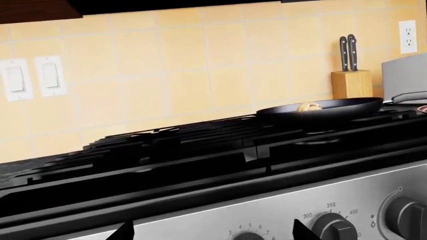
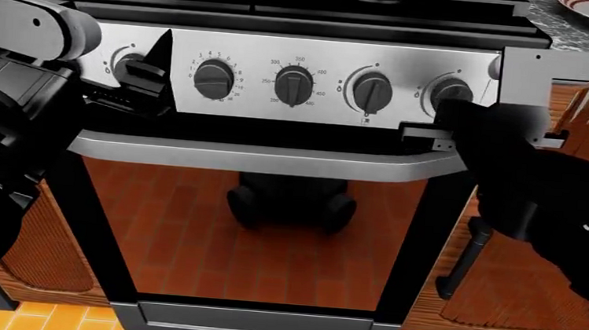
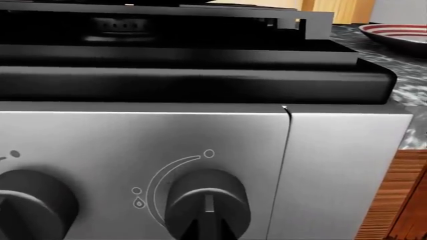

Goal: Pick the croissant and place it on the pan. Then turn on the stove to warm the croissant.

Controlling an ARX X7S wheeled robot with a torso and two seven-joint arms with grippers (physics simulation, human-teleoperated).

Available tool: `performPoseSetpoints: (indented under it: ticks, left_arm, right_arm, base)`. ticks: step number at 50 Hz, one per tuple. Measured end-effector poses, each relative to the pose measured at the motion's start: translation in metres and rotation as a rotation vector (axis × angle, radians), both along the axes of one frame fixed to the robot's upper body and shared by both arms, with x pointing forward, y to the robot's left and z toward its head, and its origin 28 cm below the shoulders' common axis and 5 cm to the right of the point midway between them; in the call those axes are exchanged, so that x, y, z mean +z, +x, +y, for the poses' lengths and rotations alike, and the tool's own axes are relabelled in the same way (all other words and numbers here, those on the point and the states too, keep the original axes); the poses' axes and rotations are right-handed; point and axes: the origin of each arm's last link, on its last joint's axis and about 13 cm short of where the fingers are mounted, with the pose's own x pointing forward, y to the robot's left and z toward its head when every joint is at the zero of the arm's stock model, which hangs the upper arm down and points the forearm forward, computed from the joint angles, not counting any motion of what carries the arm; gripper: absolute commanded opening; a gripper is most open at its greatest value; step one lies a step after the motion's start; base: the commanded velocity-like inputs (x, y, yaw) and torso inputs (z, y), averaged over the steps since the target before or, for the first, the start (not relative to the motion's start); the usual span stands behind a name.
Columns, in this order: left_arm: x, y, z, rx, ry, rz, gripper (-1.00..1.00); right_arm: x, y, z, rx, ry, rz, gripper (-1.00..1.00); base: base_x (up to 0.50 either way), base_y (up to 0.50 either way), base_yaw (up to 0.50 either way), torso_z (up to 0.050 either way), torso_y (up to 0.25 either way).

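One croissant (image 1: 309, 106) lies already inside the pan (image 1: 320, 109), which stands on the black grates of the stove (image 1: 200, 150); in the left wrist view both are far beyond the left gripper and well above the knob row. So the placing seems done, and what remains, in my judgement, is to turn a knob.

The relation that matters is between the right gripper (image 2: 439, 133) and the rightmost knob (image 3: 207, 202). In the head view the gripper is just in front of this knob, at the end of the control panel (image 3: 133, 145), and it covers part of it. In the right wrist view the knob fills the near field directly ahead of the hand, with its pointer ridge upright and its axis pointing straight out of the panel toward the hand. The right arm is clearly the nearer one to this knob.

The left gripper (image 2: 143, 78) is near the leftmost knobs, with two dark fingertips (image 1: 123, 232) spread apart at the edge of its own view, so it looks open and empty.

The right fingers look close together, with their dark tips at the bottom edge of the wrist view, though they are only a dark blurred mass from the head. I cannot tell whether they touch the knob, or which burner this knob feeds. The pan's handle is visible, and a striped plate (image 3: 400, 35) is cut off at the edge.
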Motion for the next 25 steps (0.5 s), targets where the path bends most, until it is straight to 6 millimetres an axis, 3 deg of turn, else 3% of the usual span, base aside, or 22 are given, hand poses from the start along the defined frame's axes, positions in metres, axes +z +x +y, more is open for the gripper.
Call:
performPoseSetpoints:
  ticks: [25]
  left_arm:
    - [0.0,0.0,0.0,0.001,-0.003,-0.001,1.0]
  right_arm:
    - [0.0003,0.0001,-0.0004,-0.002,-0.05,0.004,-1.0]
  base:
    - [0.0,0.0,0.0,0.0,0.0]
